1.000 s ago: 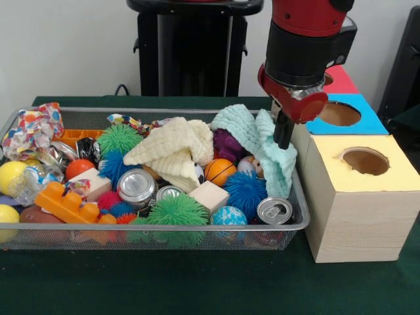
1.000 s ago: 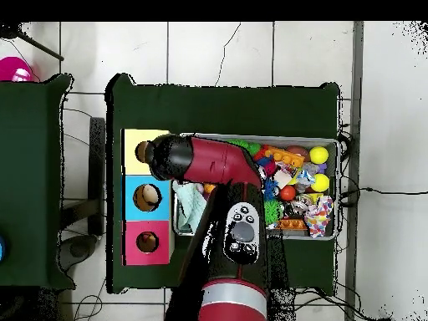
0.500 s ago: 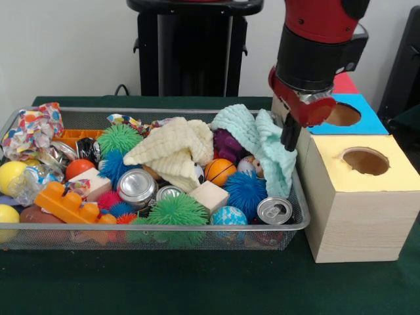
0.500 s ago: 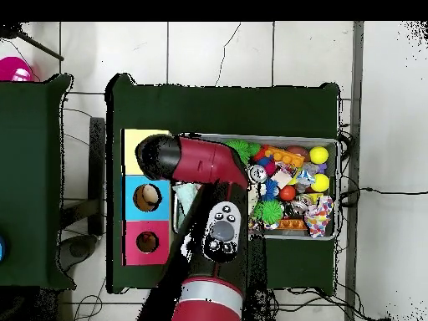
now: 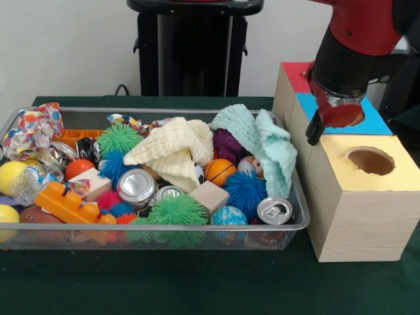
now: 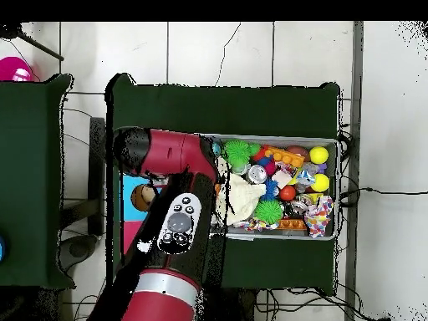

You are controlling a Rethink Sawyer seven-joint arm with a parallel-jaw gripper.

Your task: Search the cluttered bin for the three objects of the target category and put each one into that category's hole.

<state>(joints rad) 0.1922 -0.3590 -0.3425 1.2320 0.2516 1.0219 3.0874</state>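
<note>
While the end effector (image 5: 314, 134) is held just above the sorting box (image 5: 357, 210), over the seam where the blue panel (image 5: 374, 121) meets the yellow panel (image 5: 367, 167), whether it is open or closed cannot be told, and nothing can be seen hanging from it. The yellow hole (image 5: 371, 160) lies a little to the side of the dark tip, nearer the box's front; the red panel (image 5: 295, 71) is at the box's far end. From the overhead view the box is largely covered by the arm (image 6: 180, 201), with only part of the blue and red panels showing.

The step in hand is judged to be a transit at the box, either a delivery or a pass back toward the bin (image 5: 151, 226) beside the box. Which category is the target cannot be read. Candidates still in the bin include the cans (image 5: 136, 186), the spiky balls (image 5: 177, 211), the wooden blocks (image 5: 209, 195) and the cloths (image 5: 174, 151).

A return over the bin would be called for next, with a descent onto an exposed piece rather than one under the mint cloth (image 5: 262, 141) draped at the box-side end.
</note>
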